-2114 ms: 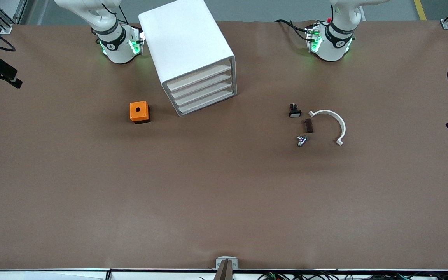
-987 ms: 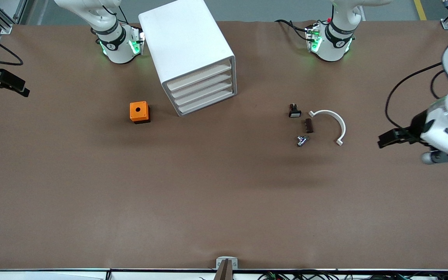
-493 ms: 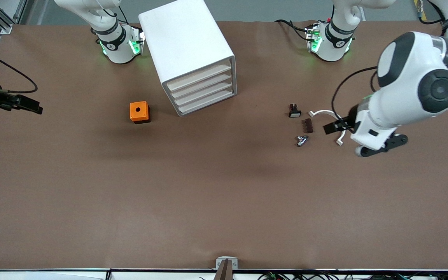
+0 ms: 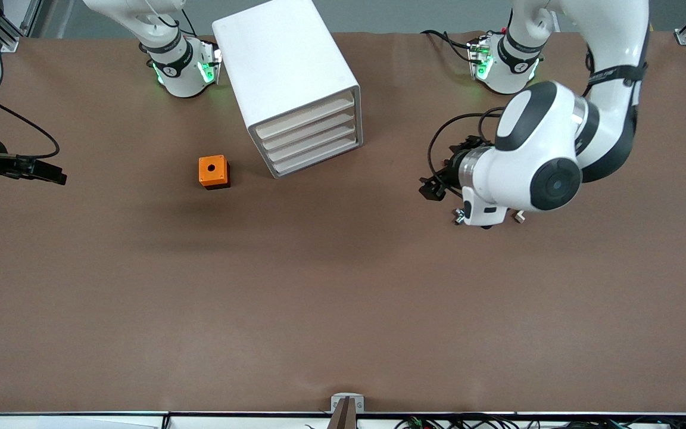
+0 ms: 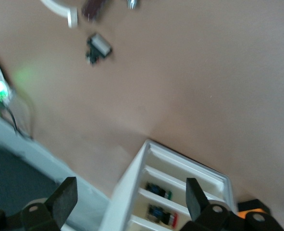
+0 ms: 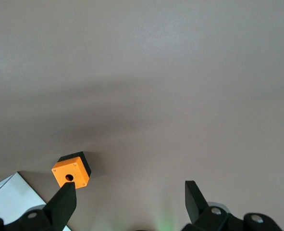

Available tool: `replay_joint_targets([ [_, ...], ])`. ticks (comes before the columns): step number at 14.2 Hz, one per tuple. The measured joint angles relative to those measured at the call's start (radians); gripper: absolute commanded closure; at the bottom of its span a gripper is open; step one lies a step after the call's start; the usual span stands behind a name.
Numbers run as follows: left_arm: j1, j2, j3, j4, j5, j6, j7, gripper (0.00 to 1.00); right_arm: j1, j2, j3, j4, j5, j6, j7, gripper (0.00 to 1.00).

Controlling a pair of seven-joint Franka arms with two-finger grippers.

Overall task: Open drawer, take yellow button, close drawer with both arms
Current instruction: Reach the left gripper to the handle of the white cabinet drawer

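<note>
On the matte brown table (image 4: 319, 298), the left gripper (image 4: 432, 186) hangs with its black fingers spread wide and empty, over small parts toward the left arm's end. The right gripper (image 4: 51, 174), also wide and empty, is over the right arm's end. Between them sits a glossy orange box (image 4: 213, 171) with a round hole. Farther stands the boxy white cabinet (image 4: 286, 77); its top drawer (image 4: 304, 117) is closed. The button cannot be seen.

No legible text, brand, number or sign anywhere. Small dark marks on the black bands of both arm bases (image 4: 171, 70) and on the band of the left arm's upper link (image 4: 608, 74), too small to read. Nothing printed on the cabinet (image 4: 295, 83) or orange box (image 4: 213, 171).
</note>
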State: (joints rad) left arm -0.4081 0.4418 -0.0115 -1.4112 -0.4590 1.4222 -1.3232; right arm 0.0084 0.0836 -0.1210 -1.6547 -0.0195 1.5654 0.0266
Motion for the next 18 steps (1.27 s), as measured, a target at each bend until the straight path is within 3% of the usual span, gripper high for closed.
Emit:
replay_joint_targets([
  [6, -0.014, 0.138, -0.009, 0.052, -0.185, -0.004, -0.468, 0.01, 0.000, 0.001, 0.002, 0.000, 0.001, 0.005, 0.055, 0.00],
  [16, -0.019, 0.275, -0.075, 0.056, -0.408, -0.071, -0.824, 0.01, 0.085, -0.007, 0.020, -0.008, 0.068, 0.001, 0.326, 0.00],
  [18, -0.027, 0.294, -0.088, 0.056, -0.418, -0.108, -0.854, 0.07, 0.118, -0.020, 0.021, -0.008, 0.088, -0.001, 0.396, 0.00],
])
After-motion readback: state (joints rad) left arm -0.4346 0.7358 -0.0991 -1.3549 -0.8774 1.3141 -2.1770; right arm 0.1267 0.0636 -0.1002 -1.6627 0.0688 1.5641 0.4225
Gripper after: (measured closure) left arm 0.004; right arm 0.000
